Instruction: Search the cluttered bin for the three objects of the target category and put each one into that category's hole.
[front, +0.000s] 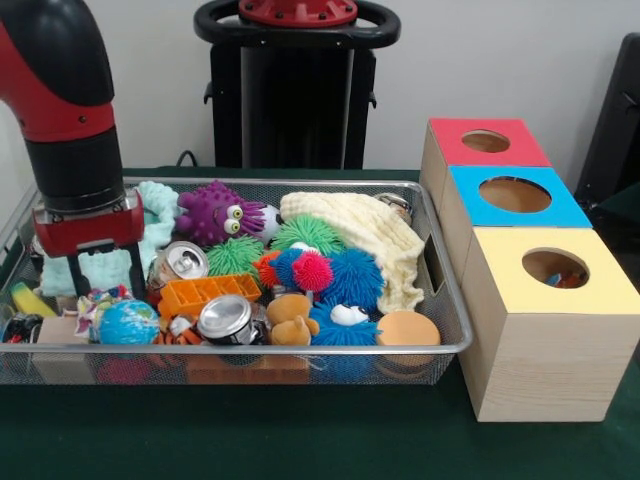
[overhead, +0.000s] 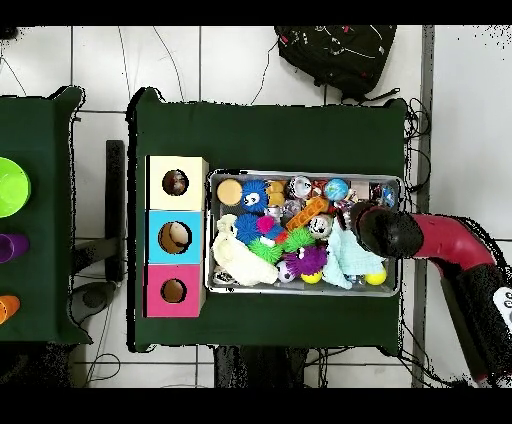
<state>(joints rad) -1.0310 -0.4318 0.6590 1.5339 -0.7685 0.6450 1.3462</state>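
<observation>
The silver wire-mesh bin (front: 440, 300) holds a dense pile of toys; it also shows in the overhead view (overhead: 300, 175). My gripper (front: 107, 285) hangs in the bin's left end, open, its two black fingers (front: 78, 272) apart. A knotted rope toy (front: 100, 302) of red, blue, yellow and white strands lies just under the fingertips, touching a globe ball (front: 130, 322). The yellow-topped cube (front: 600, 290) stands at the right, nearest the camera. Its round hole (front: 552, 262) shows something red and blue inside. In the overhead view the arm (overhead: 390, 232) covers the gripper. The other rope toys are not clearly seen.
Blue-topped (front: 570, 210) and red-topped (front: 450, 140) cubes stand behind the yellow one. The bin also holds a purple googly-eyed plush (front: 215, 212), spiky balls (front: 355, 275), two cans (front: 225, 318), an orange tray (front: 205, 292), a mint cloth (front: 155, 215) and a cream cloth (front: 370, 235).
</observation>
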